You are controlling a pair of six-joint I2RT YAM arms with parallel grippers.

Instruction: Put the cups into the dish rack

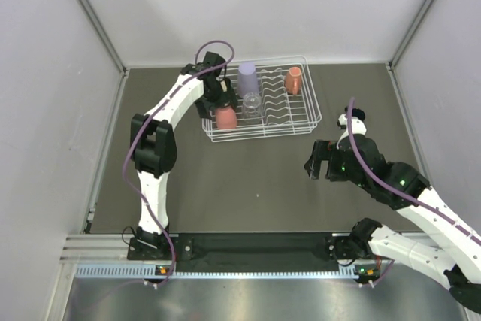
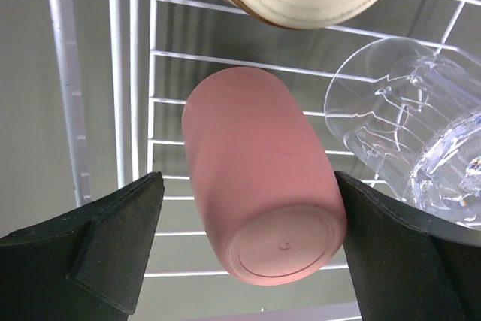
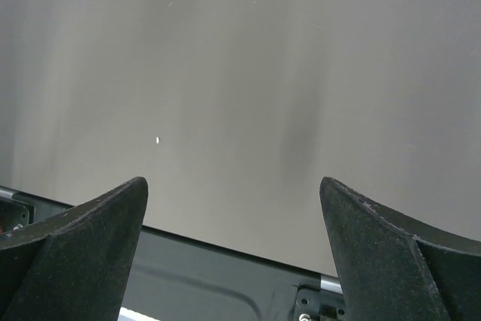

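left claw (image 2: 248,184) jaws apart either side of pink cup (image 2: 263,216), gap showing on one side; cup stands base-up in rack (image 1: 264,137) near-left corner, axis pointing at the wrist, so way out looks straight up; right claw (image 1: 319,162) spread, empty, well apart from rack

Left arm (image 1: 178,101) and right arm (image 1: 432,204): white shells, black joints, black wedge fingers (image 2: 98,253), a purple cable (image 1: 216,42) each (green lights (image 1: 343,162) on the right).
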